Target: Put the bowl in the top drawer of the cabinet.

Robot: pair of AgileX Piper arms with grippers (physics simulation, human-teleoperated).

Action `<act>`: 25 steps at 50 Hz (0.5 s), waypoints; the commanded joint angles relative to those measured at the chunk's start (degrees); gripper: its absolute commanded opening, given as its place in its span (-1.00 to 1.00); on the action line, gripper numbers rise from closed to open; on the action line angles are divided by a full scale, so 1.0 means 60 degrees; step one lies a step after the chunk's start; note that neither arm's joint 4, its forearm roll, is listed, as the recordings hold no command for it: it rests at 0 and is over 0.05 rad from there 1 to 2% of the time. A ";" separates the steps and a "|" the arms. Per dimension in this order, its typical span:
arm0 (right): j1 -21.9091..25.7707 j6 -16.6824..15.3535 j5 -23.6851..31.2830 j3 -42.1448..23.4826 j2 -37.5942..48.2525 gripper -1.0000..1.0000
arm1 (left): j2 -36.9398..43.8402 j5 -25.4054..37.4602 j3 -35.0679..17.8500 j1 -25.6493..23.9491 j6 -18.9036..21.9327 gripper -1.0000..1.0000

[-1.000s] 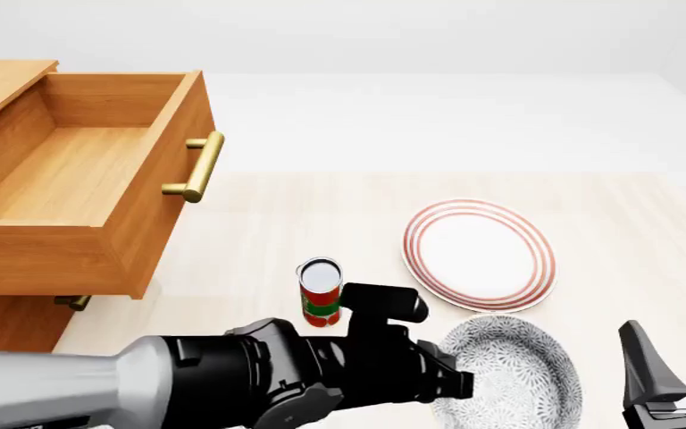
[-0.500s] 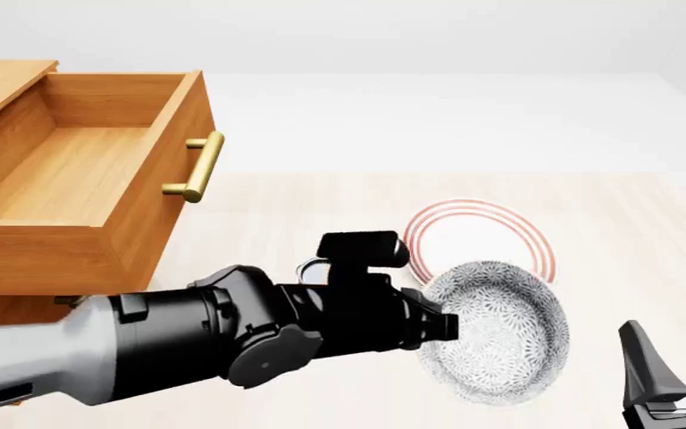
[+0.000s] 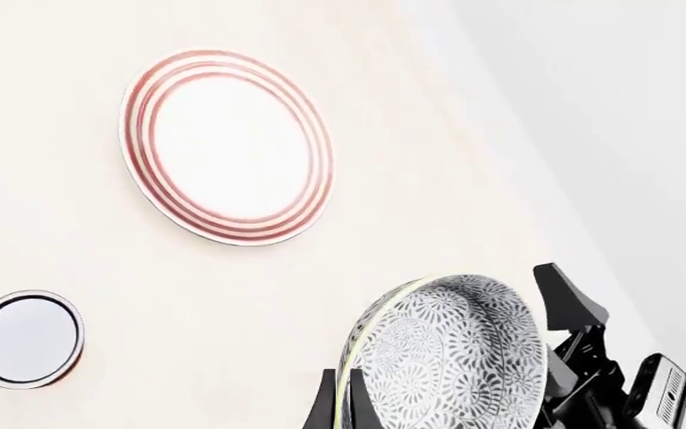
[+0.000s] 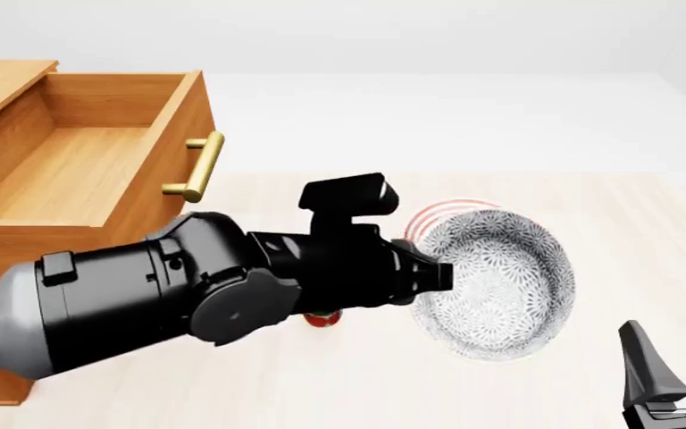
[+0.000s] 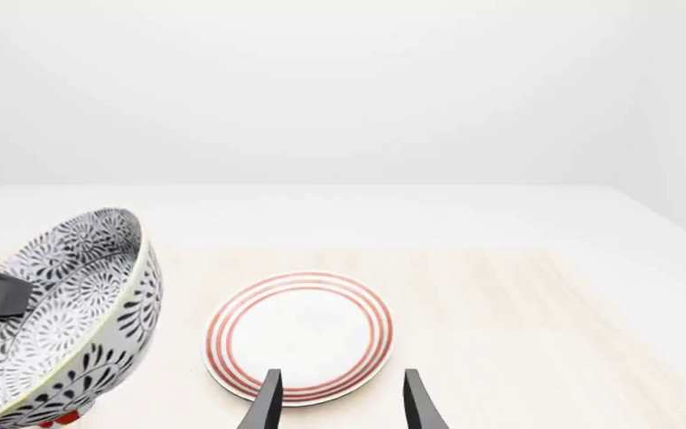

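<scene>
We have the left gripper (image 4: 436,275) clamped on the rim of the bowl (image 4: 496,284), tipped on edge above the table; the open top drawer (image 4: 75,183) lies well off to our left, slightly higher; the right gripper (image 4: 674,366) idles, fingers parted.

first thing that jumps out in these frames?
The left gripper holds the speckled bowl by its rim, tilted on edge in the air above the table, right of centre in the front view. At the far left the top drawer of the cabinet stands pulled open. The red-ringed plate lies flat on the table beyond the bowl, and the right gripper waits open at the near right.
</scene>
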 commanded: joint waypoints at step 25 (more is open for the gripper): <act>0.0001 0.0000 0.0000 0.0000 0.0000 1.00 | -0.1188 0.1626 -0.1364 0.0754 0.0731 -1.00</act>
